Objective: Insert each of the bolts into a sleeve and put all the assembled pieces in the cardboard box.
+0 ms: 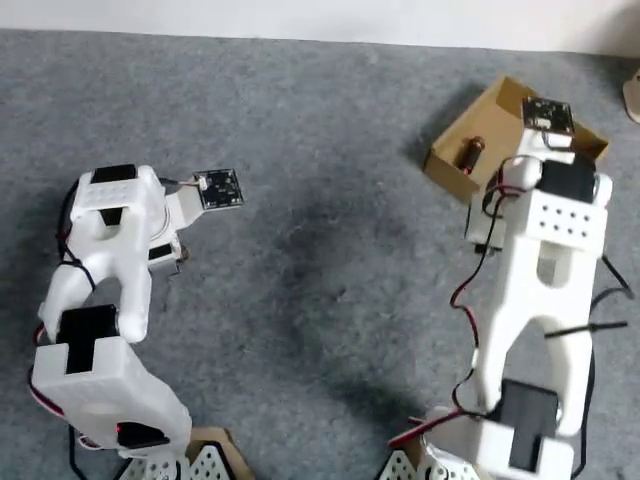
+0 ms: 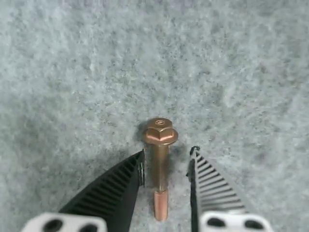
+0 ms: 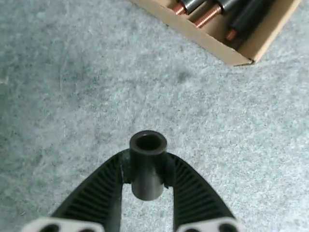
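**On a grey carpeted table, one arm straddles a bolt while the other grips a sleeve**

Across the speckled grey carpet surface (image 1: 320,200), two white robot arms stand side by side, seen from above. The left arm (image 1: 100,260) bends over the left part of the table. The right arm (image 1: 545,260) reaches to just beside a shallow brown cardboard box (image 1: 450,165) at the far right.

From the left wrist, the left gripper (image 2: 167,154) is partly open, its ribbed black fingers (image 2: 120,186) on either side of a copper-coloured metal bolt (image 2: 160,169). The bolt lies flat on the carpet. Its hexagonal flanged head points away from the wrist, and its plain tip lies back between the fingers. A narrow strip of carpet shows between the shank and each finger, so neither finger touches it.

From the right wrist, the right gripper (image 3: 147,162) is clamped around a short black cylindrical sleeve (image 3: 147,169). One finger presses on each side of the tube. The sleeve's round hollow opening faces away from the wrist. The sleeve hangs above the carpet.

Beyond the sleeve and well apart from it, a corner of the cardboard box (image 3: 212,41) sits on the carpet. Inside it, three assembled pieces (image 3: 207,14) lie side by side, with copper bolt ends sticking out of dark sleeves. From above, one of these pieces (image 1: 470,153) shows near the box's left end.
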You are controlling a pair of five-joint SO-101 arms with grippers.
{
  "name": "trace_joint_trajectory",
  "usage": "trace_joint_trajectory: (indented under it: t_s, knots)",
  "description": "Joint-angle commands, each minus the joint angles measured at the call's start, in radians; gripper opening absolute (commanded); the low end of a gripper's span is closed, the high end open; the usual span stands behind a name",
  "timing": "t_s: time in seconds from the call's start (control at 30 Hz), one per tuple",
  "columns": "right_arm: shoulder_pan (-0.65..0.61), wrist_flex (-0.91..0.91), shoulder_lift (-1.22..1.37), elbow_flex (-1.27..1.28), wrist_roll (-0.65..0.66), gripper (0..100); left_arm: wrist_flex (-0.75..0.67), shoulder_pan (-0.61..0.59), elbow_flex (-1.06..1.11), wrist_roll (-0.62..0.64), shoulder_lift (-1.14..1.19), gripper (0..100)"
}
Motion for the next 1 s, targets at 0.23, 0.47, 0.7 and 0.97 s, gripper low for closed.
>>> trace_joint_trajectory:
  t_s: [0.23,0.47,0.7,0.97]
  knots:
    - [0.001,-0.108,-0.334,0.143,-0.003,0.4,-0.017,-0.013,0.035,-0.080,-0.007,8]
    - [-0.102,-0.137,-0.572,0.280,-0.035,0.4,-0.101,-0.012,0.101,-0.077,-0.007,7]
    - [-0.220,-0.231,-0.759,0.455,-0.035,0.4,-0.176,0.015,0.173,-0.075,-0.007,7]
    - [-0.297,-0.490,-1.078,0.877,-0.035,0.4,-0.181,0.062,0.176,-0.075,-0.007,7]
